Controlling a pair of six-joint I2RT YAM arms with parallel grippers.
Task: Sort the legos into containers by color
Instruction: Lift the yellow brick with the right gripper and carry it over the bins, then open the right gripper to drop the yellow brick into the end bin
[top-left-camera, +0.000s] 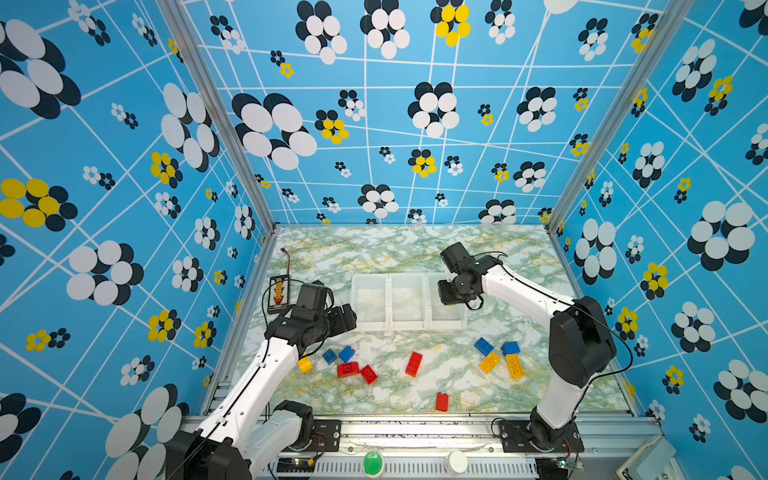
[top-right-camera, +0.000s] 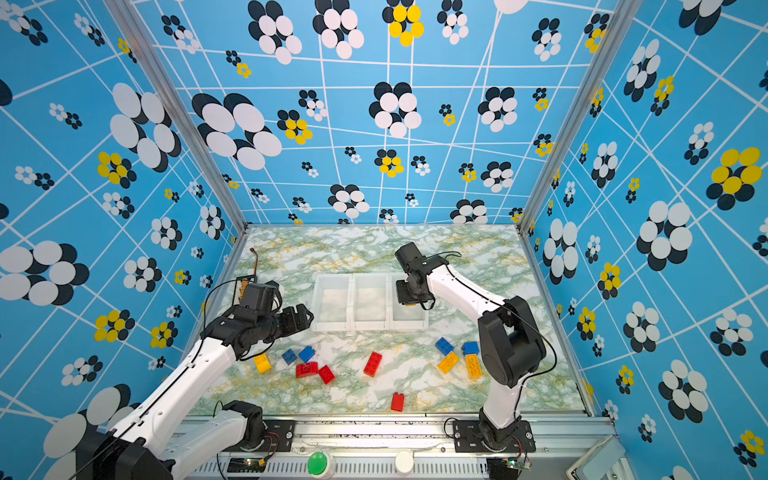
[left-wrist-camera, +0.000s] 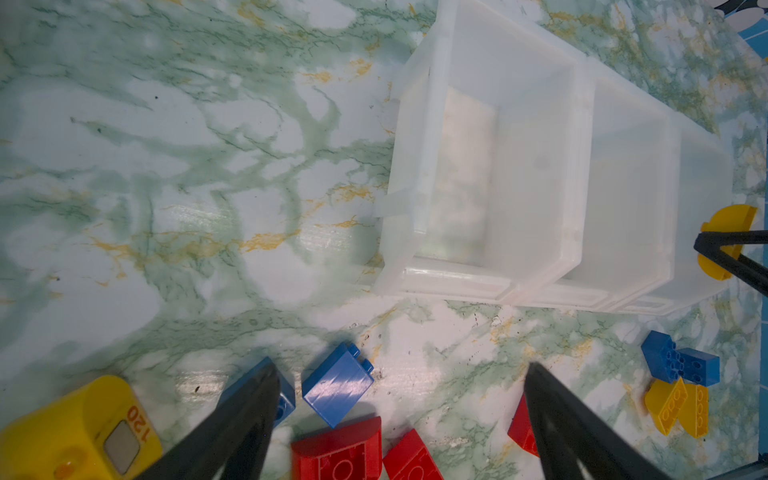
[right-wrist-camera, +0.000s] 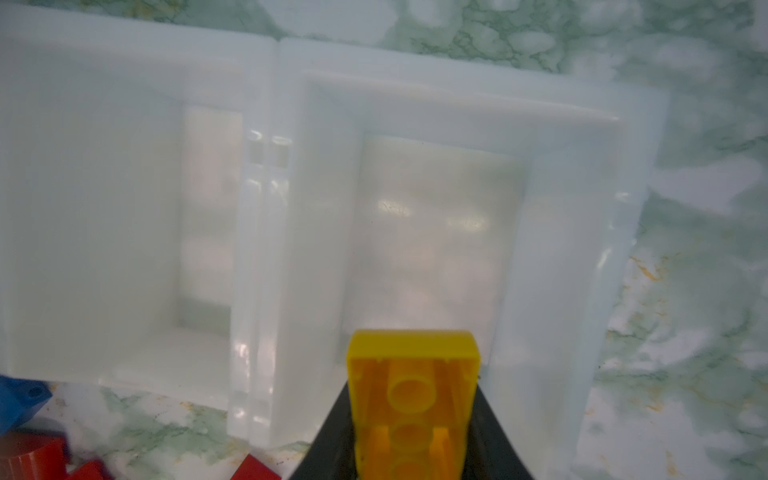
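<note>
Right wrist: right pincer (right-wrist-camera: 413, 405) grips yellow lego (right-wrist-camera: 411, 357); left pincer (left-wrist-camera: 401, 368) wide.

Legos (top-left-camera: 414, 364) look glossy plastic, containers (top-left-camera: 407, 325) frosted translucent plastic, tabletop (top-left-camera: 374, 249) smooth and marble-printed.

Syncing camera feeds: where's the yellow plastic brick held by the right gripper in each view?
Both top views: yellow plastic brick, a sliver under the right gripper, above the rightmost bin.
Left wrist: beyond the bin row's far end, between thin black fingers.
Right wrist: close up, hollow underside showing, clamped over that bin.
Shared landmark: the row of three white translucent plastic bins.
</note>
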